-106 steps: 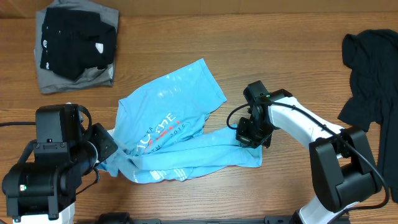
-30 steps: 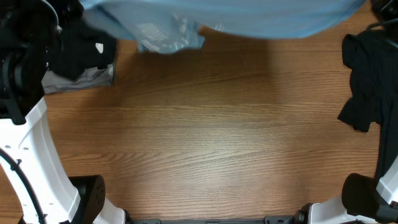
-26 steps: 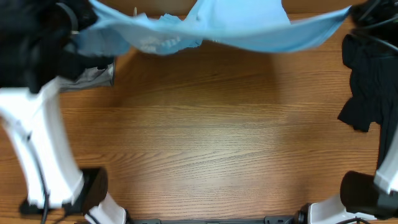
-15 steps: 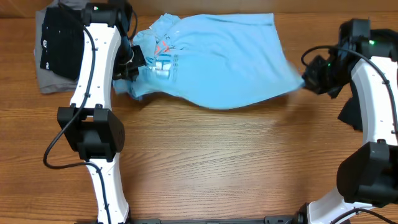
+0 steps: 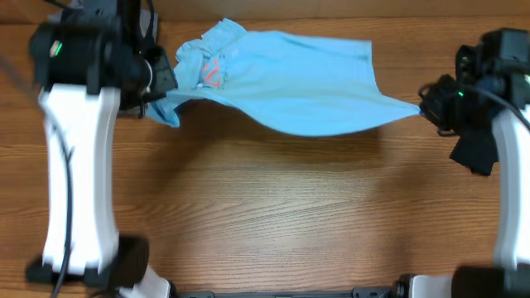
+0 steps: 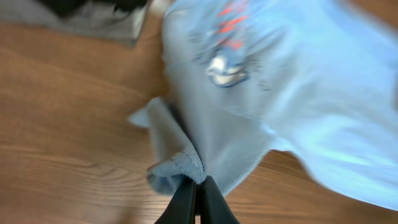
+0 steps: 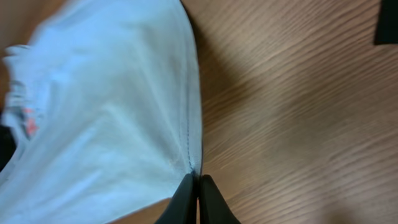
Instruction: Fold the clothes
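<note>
Over table (image 5: 273, 215), left end effector (image 6: 195, 180) and right end effector (image 7: 198, 177) pinch T-shirt (image 5: 306, 91).

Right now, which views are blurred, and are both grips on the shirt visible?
Overhead: left arm motion-smeared; shirt shadows the table. Left wrist: lettering blurred, left gripper sharp, pinching fabric. Right wrist: mild blur, right gripper clearly pinching the shirt.

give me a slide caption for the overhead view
Left claw and right claw pinch opposite ends of the light-blue T-shirt, holding it spread over the wooden table.
</note>
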Robot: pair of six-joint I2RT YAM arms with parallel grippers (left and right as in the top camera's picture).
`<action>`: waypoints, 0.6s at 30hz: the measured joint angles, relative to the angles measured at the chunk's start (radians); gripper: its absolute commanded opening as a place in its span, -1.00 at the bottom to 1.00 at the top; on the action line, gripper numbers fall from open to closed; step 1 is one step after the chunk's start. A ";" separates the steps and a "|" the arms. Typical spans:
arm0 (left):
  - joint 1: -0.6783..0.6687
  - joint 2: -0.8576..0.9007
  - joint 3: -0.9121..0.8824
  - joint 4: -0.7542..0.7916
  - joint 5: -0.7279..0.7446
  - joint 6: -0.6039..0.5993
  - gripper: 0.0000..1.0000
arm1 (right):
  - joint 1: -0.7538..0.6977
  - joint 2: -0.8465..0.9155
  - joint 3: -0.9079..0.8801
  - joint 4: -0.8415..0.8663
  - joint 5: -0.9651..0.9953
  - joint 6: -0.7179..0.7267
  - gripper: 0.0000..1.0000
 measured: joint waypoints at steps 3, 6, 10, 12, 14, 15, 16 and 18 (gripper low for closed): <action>-0.072 -0.115 0.005 -0.001 0.000 -0.021 -0.92 | 0.000 -0.129 0.000 -0.023 0.001 0.002 -0.93; -0.137 -0.208 0.007 -0.003 -0.025 -0.058 -0.92 | 0.000 -0.240 0.001 -0.020 0.001 0.002 -0.93; -0.172 -0.300 0.008 -0.007 -0.121 -0.111 -0.92 | 0.000 -0.327 0.009 0.021 0.006 0.002 -0.93; -0.172 -0.324 0.010 -0.007 -0.174 -0.133 -0.92 | 0.000 -0.346 0.018 0.053 0.007 0.007 -0.93; -0.172 -0.330 0.013 0.000 -0.227 -0.148 -0.92 | 0.000 -0.346 0.024 0.093 0.008 0.014 -0.93; -0.172 -0.323 0.014 0.012 -0.249 -0.153 -0.92 | 0.000 -0.334 0.026 0.113 0.007 0.018 -0.93; -0.172 -0.314 0.016 0.022 -0.267 -0.159 -0.92 | 0.000 -0.319 0.027 0.130 0.007 0.021 -0.93; -0.171 -0.274 0.021 0.055 -0.296 -0.162 -0.92 | 0.000 -0.256 0.032 0.176 0.006 0.027 -0.93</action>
